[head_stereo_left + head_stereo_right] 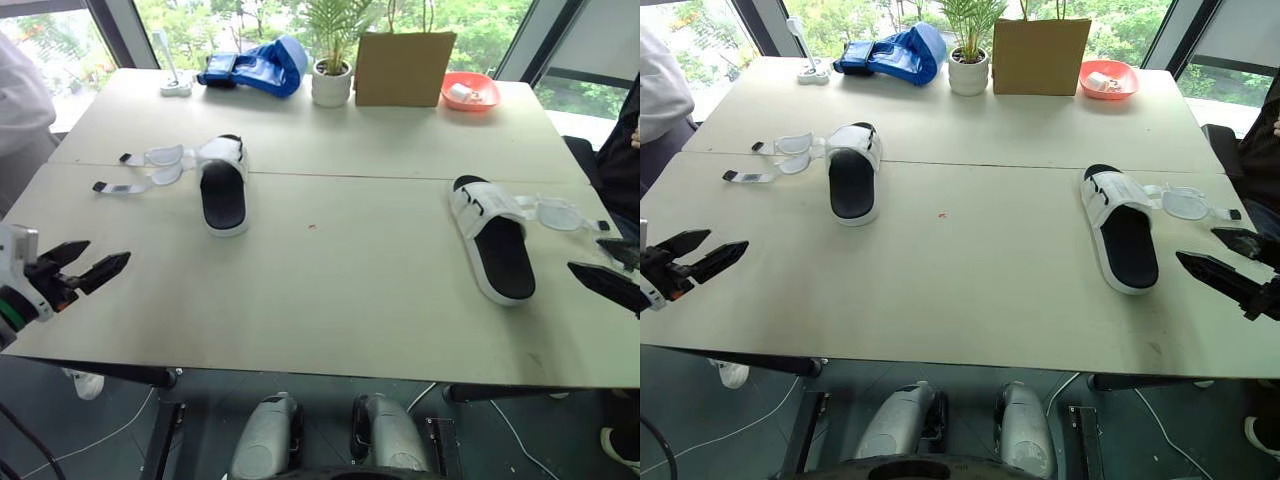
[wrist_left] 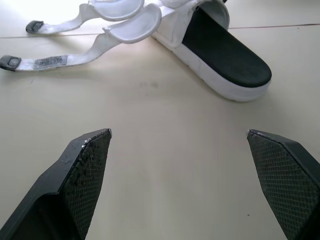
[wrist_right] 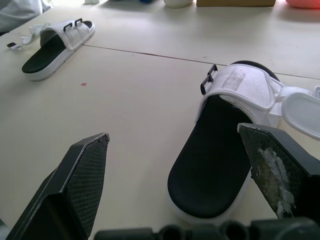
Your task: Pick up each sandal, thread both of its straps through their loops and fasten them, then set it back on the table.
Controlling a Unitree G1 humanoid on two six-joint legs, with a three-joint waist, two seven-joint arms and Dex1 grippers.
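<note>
Two white sandals with black footbeds lie on the pale table (image 1: 340,290). The left sandal (image 1: 222,185) has its two straps (image 1: 150,170) unfastened and spread out to its left. The right sandal (image 1: 495,240) has its loose straps (image 1: 562,213) trailing to its right. My left gripper (image 1: 82,266) hovers open near the table's front left edge, well short of the left sandal (image 2: 220,47). My right gripper (image 1: 1232,262) is open at the right edge, just beside the right sandal (image 3: 225,145). Both hold nothing.
Along the far edge stand a blue bag (image 1: 258,68), a potted plant (image 1: 331,72), a brown paper bag (image 1: 403,68) and a red bowl (image 1: 470,91). A person sits at the far left (image 1: 22,110), another at the right edge (image 1: 622,150).
</note>
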